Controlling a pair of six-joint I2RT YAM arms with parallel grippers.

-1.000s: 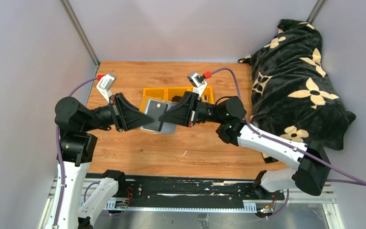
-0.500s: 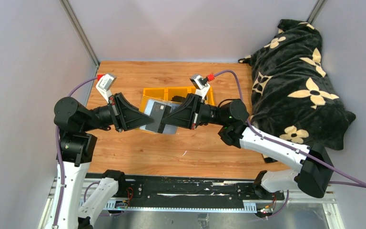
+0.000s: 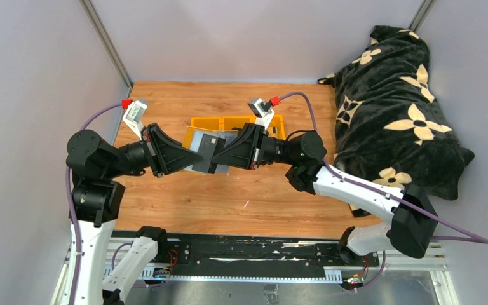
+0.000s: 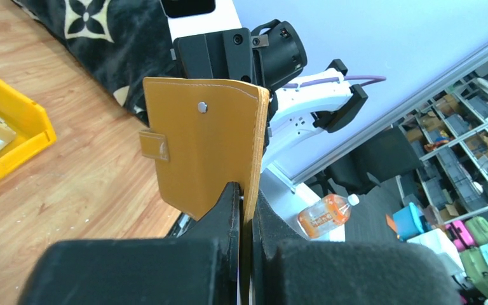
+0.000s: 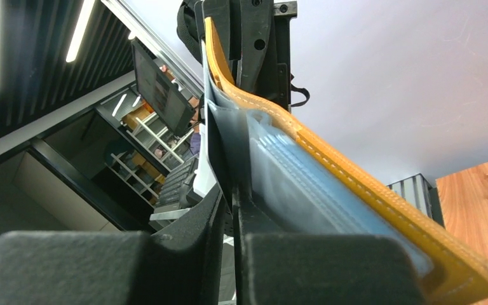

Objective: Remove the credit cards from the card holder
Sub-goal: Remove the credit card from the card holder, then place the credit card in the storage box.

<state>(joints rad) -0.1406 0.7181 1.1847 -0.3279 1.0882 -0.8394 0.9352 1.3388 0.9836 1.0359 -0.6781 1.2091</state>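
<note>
The mustard-yellow card holder (image 3: 194,136) hangs open above the table between my two grippers, its grey-blue lining facing up. My left gripper (image 3: 189,154) is shut on its lower edge. In the left wrist view the holder (image 4: 210,146) stands upright in that gripper (image 4: 246,202), snap tab to the left. My right gripper (image 3: 221,155) is shut on a dark credit card (image 3: 211,147) at the holder's pocket. In the right wrist view the card's thin pale edge (image 5: 204,171) runs between that gripper's (image 5: 230,198) fingers, beside the lining (image 5: 305,190).
Yellow plastic bins (image 3: 211,122) sit on the wooden table (image 3: 241,197) just behind the holder, with a black item (image 3: 236,132) in one. A black floral blanket (image 3: 394,101) covers the right side. Grey walls close in left and back.
Both arms have stayed nearly still with the holder held between them. The dark card shows more clearly against the lining than a second ago.
</note>
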